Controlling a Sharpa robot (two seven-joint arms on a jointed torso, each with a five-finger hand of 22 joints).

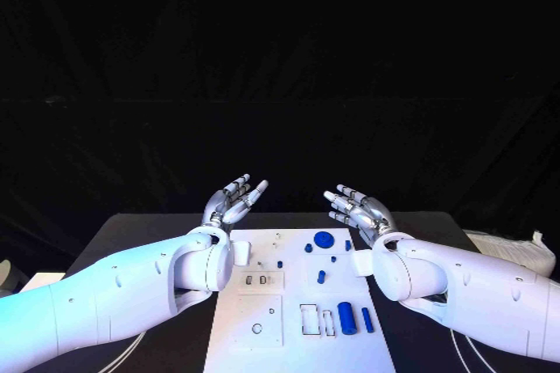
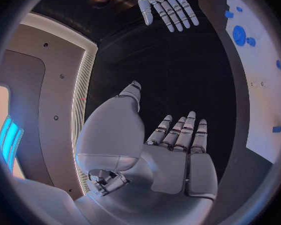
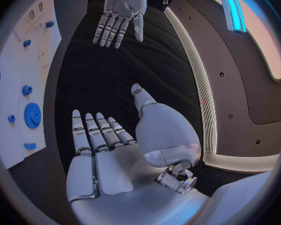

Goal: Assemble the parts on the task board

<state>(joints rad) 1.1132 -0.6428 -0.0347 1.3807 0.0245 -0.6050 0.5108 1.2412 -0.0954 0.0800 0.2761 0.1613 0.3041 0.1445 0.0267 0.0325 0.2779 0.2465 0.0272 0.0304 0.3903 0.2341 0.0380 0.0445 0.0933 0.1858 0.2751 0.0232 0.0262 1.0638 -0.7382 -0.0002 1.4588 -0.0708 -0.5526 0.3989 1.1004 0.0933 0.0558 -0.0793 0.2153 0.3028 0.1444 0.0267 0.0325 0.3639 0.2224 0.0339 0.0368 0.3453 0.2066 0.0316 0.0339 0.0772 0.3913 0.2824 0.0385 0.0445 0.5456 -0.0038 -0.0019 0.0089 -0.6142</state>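
The white task board (image 1: 263, 353) lies in the middle of the black table, and it shows again in the wrist views (image 2: 262, 110) (image 3: 15, 90). Small blue parts lie on it: a round gear (image 1: 324, 239) (image 3: 32, 116) (image 2: 239, 35) near the far end, a blue cylinder (image 1: 346, 317) and a thinner blue bar (image 1: 366, 320) near the front. My left hand (image 1: 231, 201) (image 2: 178, 157) (image 3: 122, 7) is raised above the board's far left corner, palm facing inward, fingers spread, holding nothing. My right hand (image 1: 359, 211) (image 3: 106, 152) (image 2: 162, 2) mirrors it at the far right corner, also empty.
A white crumpled thing (image 1: 511, 248) lies at the table's right edge. White cables (image 1: 152, 341) run along the table beside the board on both sides. Black curtain hangs behind the table.
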